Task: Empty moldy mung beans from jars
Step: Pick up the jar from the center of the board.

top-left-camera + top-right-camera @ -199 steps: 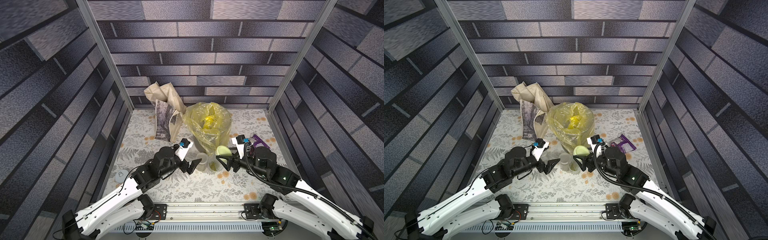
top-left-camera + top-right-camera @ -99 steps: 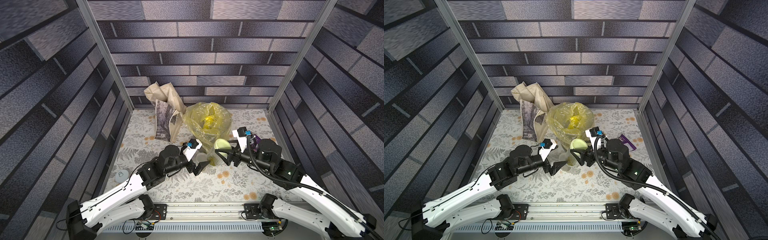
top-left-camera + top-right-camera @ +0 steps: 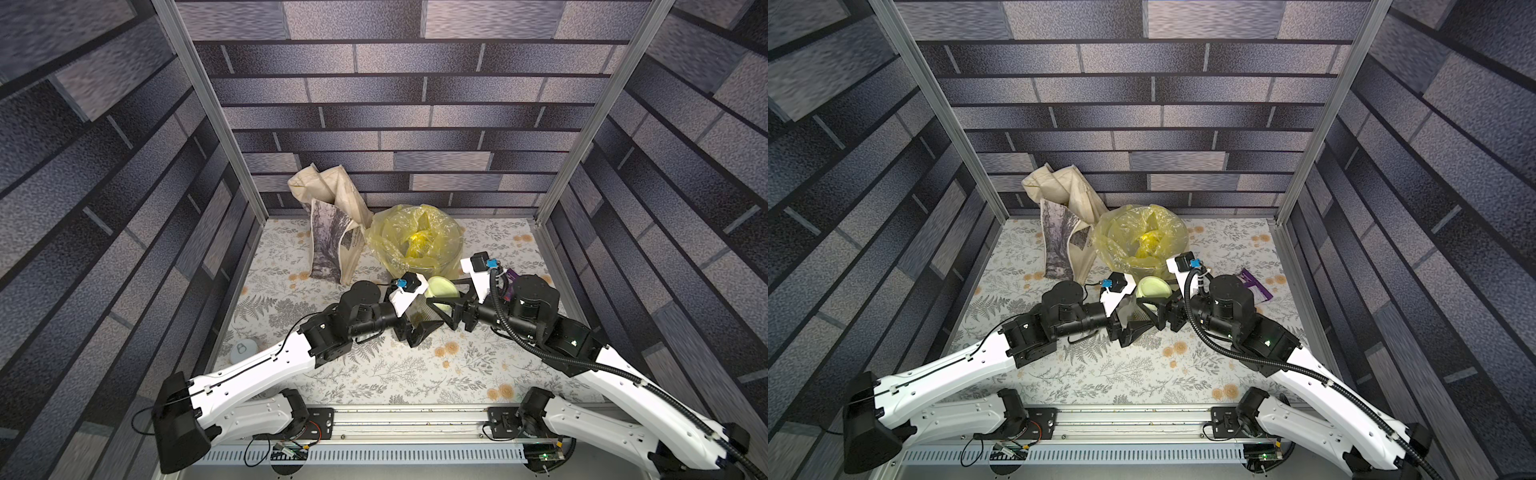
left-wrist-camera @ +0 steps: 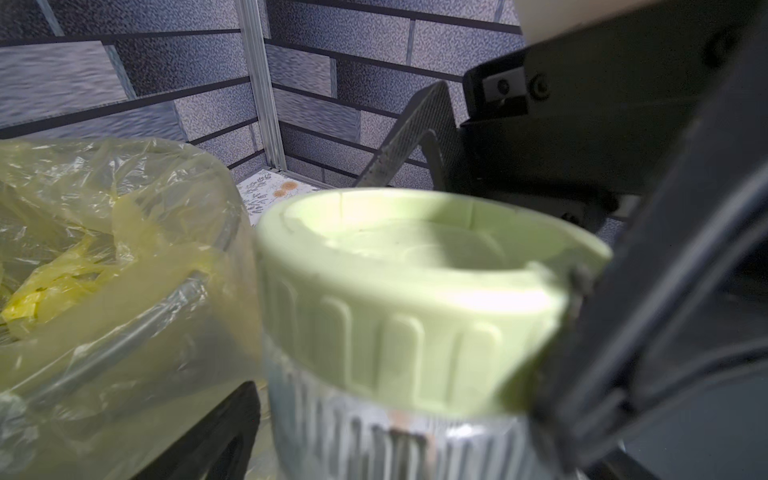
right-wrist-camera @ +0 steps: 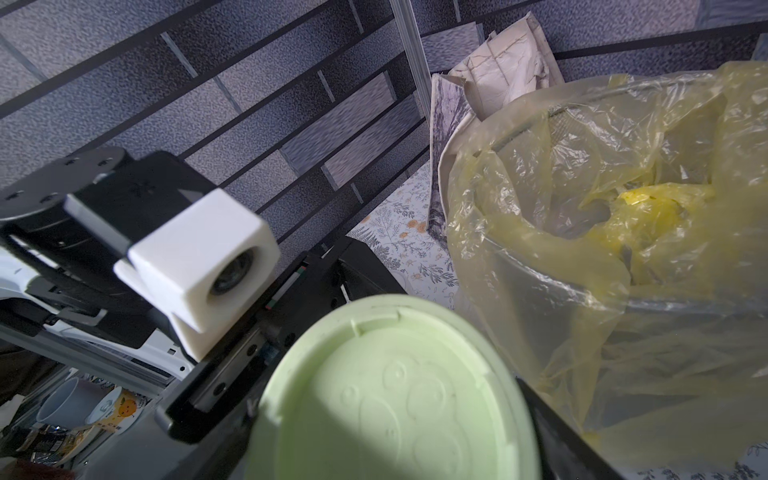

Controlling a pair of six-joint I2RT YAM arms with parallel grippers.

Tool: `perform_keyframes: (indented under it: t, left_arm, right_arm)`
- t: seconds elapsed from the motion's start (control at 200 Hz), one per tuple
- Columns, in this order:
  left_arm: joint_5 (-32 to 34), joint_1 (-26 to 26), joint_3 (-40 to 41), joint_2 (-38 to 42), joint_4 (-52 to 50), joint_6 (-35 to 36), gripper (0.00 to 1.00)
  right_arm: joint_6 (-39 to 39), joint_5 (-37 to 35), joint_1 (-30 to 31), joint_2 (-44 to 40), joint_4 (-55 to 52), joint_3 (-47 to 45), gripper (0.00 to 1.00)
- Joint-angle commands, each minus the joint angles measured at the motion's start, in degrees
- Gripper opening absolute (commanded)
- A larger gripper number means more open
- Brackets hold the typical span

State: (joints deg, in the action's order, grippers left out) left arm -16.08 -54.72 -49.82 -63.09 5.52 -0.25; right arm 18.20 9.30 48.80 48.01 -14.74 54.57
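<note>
From my feed, the big bucket with the yellow plastic bag (image 3: 449,241) sits toward the back of the floral tablecloth (image 3: 374,374), and the bag gapes open on top. Touching its left side, the cream tote (image 3: 336,232) with a grey print stands upright, its top all crumpled. A flat purple thing (image 3: 1254,284) lies off to the right; I can't tell what it is. There are brick-pattern walls (image 3: 415,104) all round.

Matt plastic lid (image 4: 415,291), ribbed clear jar (image 4: 374,440), glossy crinkled bag (image 5: 582,249).
</note>
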Motion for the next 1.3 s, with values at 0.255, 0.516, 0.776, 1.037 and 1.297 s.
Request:
perform_keyframes:
  t: [0.255, 0.516, 0.776, 1.037, 1.297]
  left_arm:
    - [0.0, -0.4, -0.7, -0.6, 4.5, 0.2, 1.0]
    - [-0.6, -0.4, 0.2, -0.5, 5.7, 0.6, 1.0]
    - [-1.9, -0.5, -0.9, -1.5, 3.3, 0.8, 1.0]
    - [-0.8, -0.6, -1.2, -2.4, 3.4, 1.1, 1.0]
    - [-0.2, -0.6, -1.0, -1.7, 4.9, 2.0, 0.82]
  right_arm:
    - [1.7, 1.3, 0.4, -2.6, 8.2, 2.6, 0.53]
    - [2.0, 0.7, 0.4, -4.0, 8.1, 2.1, 0.54]
    - [1.9, 0.0, 0.3, -4.9, 8.1, 1.9, 0.54]
    - [2.1, 0.0, 0.3, -4.5, 8.9, 1.4, 0.54]
    - [2.1, 0.1, 0.3, -3.9, 9.2, 1.2, 0.56]
